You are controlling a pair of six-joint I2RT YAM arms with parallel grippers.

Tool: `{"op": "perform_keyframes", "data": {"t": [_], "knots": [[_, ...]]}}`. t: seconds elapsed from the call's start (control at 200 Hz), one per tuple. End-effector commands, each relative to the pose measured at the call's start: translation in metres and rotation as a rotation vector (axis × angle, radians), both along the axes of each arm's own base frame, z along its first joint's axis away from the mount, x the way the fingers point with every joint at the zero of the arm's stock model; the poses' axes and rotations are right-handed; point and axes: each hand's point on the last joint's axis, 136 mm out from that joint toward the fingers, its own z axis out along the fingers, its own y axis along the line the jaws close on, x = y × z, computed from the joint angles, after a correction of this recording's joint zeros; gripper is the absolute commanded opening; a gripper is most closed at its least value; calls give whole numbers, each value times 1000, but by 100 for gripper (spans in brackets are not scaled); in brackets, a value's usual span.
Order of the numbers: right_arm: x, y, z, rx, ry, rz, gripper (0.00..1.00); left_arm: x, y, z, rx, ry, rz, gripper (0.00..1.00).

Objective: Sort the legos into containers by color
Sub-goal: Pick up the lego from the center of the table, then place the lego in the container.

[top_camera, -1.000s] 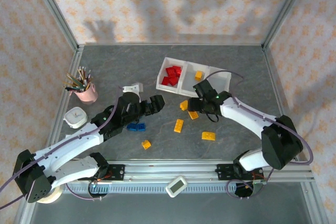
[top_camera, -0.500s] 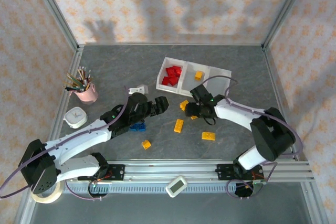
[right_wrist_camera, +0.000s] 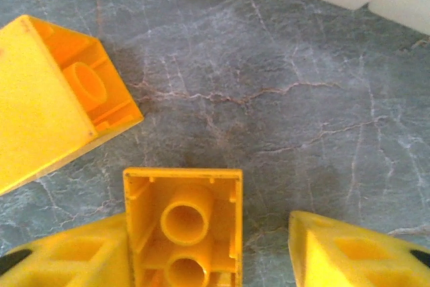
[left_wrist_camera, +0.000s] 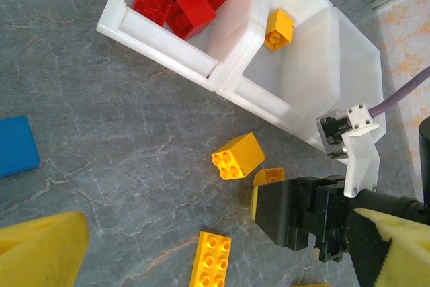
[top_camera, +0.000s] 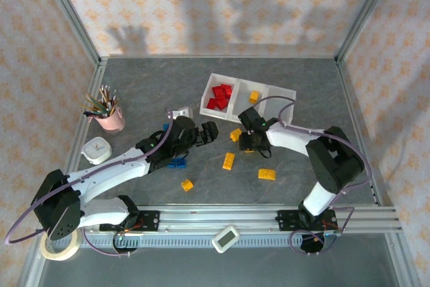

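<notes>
Two grippers: left gripper [top_camera: 210, 132] spread wide, advanced toward the containers [top_camera: 279, 101] holding red legos [top_camera: 220, 96]; right gripper [top_camera: 246, 143] narrowed since before, straddling a yellow lego [right_wrist_camera: 183, 223] on the table [top_camera: 134, 92], one side gapped.

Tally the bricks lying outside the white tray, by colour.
Yellow bricks: 5
Blue bricks: 2 in sight, partly under the left arm; others may be hidden
Red bricks: 0, all sit in the tray
Total: at least 7
</notes>
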Motion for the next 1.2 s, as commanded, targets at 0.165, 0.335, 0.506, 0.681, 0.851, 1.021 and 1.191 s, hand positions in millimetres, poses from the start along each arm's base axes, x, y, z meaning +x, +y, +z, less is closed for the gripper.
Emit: {"op": "perform_keyframes", "data": {"t": [0.165,0.335,0.506,0.681,0.851,1.021,1.191], "knots": [[9,18,2,42,-6,30,40,3,4,8,19,-25,15,99],[7,18,15,64,-26,35,32,3,4,11,1,-27,5,99],[10,19,43,87,-71,37,29,4,4,21,-46,-46,7,99],[33,25,87,123,-148,21,29,11,13,35,-56,-74,23,99],[76,20,110,76,-225,-31,29,23,25,46,-47,-93,48,99],[121,9,121,38,-286,-89,29,34,31,56,-33,-114,61,99],[157,4,119,-10,-322,-125,29,43,32,53,-30,-105,61,99]]}}
